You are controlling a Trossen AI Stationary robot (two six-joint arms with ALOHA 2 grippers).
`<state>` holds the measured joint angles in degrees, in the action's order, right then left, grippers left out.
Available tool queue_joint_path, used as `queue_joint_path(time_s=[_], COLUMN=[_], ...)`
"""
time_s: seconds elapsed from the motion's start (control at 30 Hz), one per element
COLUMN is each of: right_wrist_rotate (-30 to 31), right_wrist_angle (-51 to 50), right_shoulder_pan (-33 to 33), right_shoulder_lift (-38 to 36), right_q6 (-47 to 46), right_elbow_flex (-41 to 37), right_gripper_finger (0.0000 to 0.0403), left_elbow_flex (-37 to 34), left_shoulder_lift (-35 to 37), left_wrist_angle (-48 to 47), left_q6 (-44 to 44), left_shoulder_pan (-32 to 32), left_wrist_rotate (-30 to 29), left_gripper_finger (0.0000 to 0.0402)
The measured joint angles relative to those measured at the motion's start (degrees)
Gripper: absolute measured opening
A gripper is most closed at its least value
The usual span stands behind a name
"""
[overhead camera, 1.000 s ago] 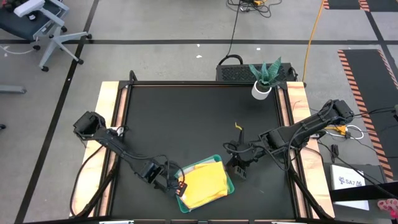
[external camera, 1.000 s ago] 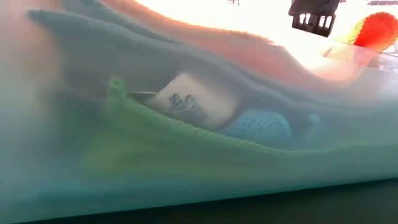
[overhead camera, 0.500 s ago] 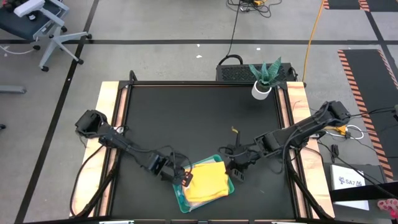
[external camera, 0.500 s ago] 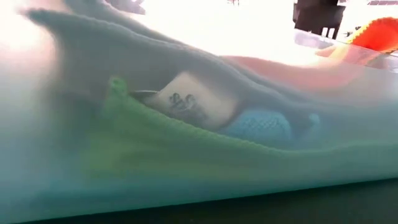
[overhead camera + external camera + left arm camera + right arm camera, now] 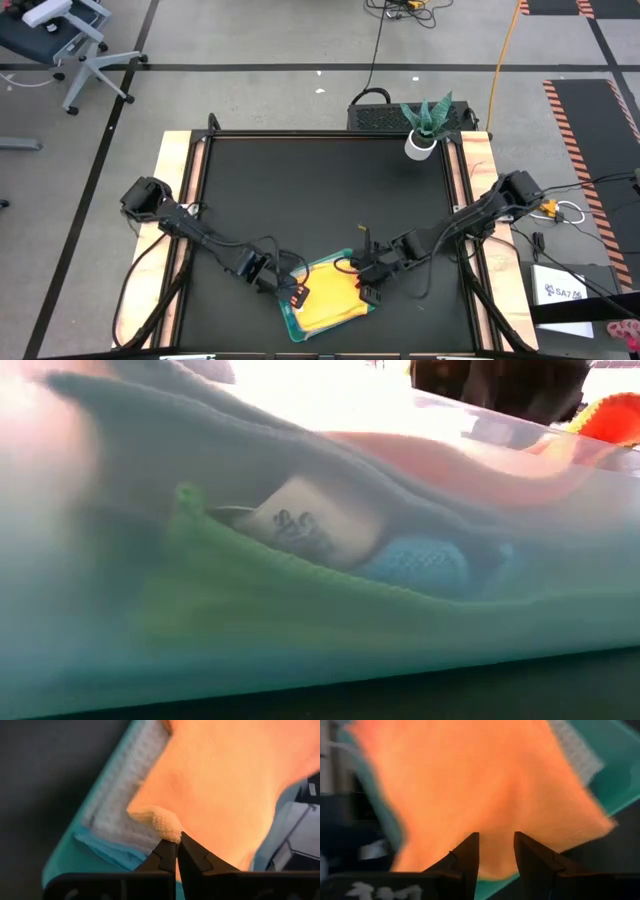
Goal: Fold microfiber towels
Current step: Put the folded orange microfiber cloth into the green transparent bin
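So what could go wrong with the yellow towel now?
The left claw pinches only a tiny corner of the yellow towel, so it might slip out when lifted.

The right claw is open over the towel's other side; if it closes too deep it may also grab a towel underneath, like the grey one.

Both claws crowd over the small tray, so they could bump or drag it.

The right gripper (image 5: 366,290), which hung over the bare table just off the teal tray (image 5: 288,318) a moment ago, has slid in over the yellow-orange towel (image 5: 325,300), while the left gripper (image 5: 296,293) has crept from the tray's outer edge onto the towel's corner.
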<state>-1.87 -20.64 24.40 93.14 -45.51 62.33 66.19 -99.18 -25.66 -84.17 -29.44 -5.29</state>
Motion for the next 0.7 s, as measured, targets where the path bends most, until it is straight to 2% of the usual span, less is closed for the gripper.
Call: queue_joint_path(time_s=[0.23, 0.53, 0.7], right_wrist_rotate=[3.13, 1.81, 1.69], right_wrist_angle=[-0.16, -0.62, -1.13], right_shoulder_pan=[-2.76, -4.14, -3.67], right_shoulder_lift=[3.85, 4.05, 3.58], right_q6=[7.89, 8.24, 7.22], right_elbow_flex=[0.09, 0.09, 0.03], right_gripper_finger=[0.0116, 0.0116, 0.0116], left_elbow_flex=[0.0, 0.0, -0.02], left_shoulder_lift=[0.0, 0.0, 0.0], left_wrist_angle=[-0.15, -1.75, -1.25], left_q6=[-3.08, -4.54, -4.62], left_shoulder_pan=[-2.55, -4.17, -4.34], left_wrist_rotate=[0.81, 0.78, 0.69], left_gripper_finger=[0.0015, 0.0004, 0.002])
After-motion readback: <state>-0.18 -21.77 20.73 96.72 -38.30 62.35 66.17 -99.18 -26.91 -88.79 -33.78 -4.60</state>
